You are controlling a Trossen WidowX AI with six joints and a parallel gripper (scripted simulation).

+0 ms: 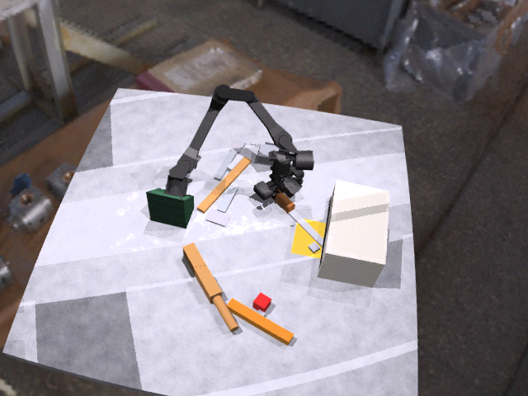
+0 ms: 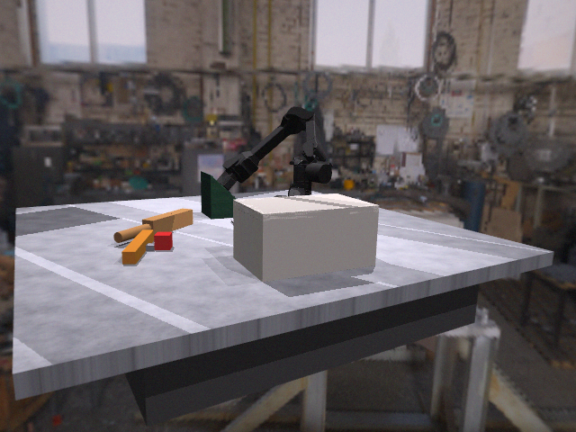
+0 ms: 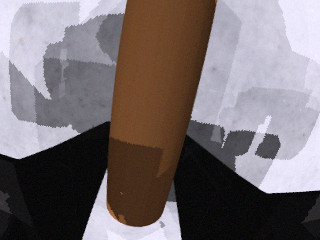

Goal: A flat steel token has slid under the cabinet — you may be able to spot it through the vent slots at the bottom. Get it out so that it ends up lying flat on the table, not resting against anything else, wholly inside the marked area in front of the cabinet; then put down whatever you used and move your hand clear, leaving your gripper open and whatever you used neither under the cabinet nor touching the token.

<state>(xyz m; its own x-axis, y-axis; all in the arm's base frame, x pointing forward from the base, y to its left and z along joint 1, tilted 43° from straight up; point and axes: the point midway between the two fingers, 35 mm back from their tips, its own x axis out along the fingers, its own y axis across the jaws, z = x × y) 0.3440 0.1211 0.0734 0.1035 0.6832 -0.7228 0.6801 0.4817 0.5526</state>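
Your claw [image 1: 277, 192] [image 3: 144, 135] is partly closed — gripping the brown handle of a thin, flat metal-bladed tool [image 1: 304, 223] [image 3: 155, 90]. The small grey square steel token [image 1: 313, 247] lies on the yellow marked area [image 1: 300, 241], beside the blade and near the cream box-shaped cabinet [image 1: 357, 230] [image 2: 319, 241] — token-blade contact unclear to you.

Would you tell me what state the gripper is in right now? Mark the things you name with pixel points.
Gripper [image 1: 278, 192] [image 3: 144, 135]: closed on the brown handle [image 1: 285, 201] [image 3: 155, 85] of a thin-bladed tool [image 1: 305, 224].
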